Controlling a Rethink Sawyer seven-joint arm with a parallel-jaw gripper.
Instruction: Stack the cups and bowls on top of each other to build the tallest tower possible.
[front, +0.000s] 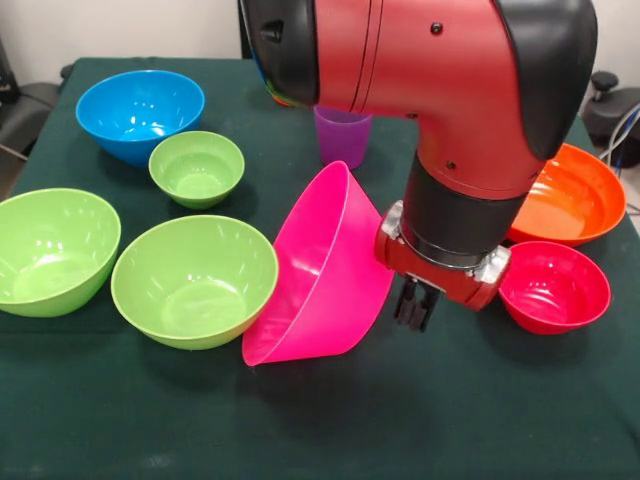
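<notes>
Nearest me, the big pink bowl (325, 275) sits tipped on its side on the green worktop (330, 420), its open mouth turned toward the large lime green bowl (195, 280) just beside it. The pincer (414, 305) hangs right beside the pink bowl's raised wall, dark and small under the red arm (440, 90); I cannot tell whether it grips the rim or merely presses against it, nor how its tips stand.

Nothing is stacked yet, as far as I can see. Another large lime green bowl (52, 250), a small lime green bowl (197, 167), the blue bowl (140, 113), the orange bowl (565, 195) and the small red bowl (553, 286) all rest separately, mouths up. A purple cup (341, 136) stands alone behind, partly hidden by the arm. To my eye the whole tower remains to be built.
</notes>
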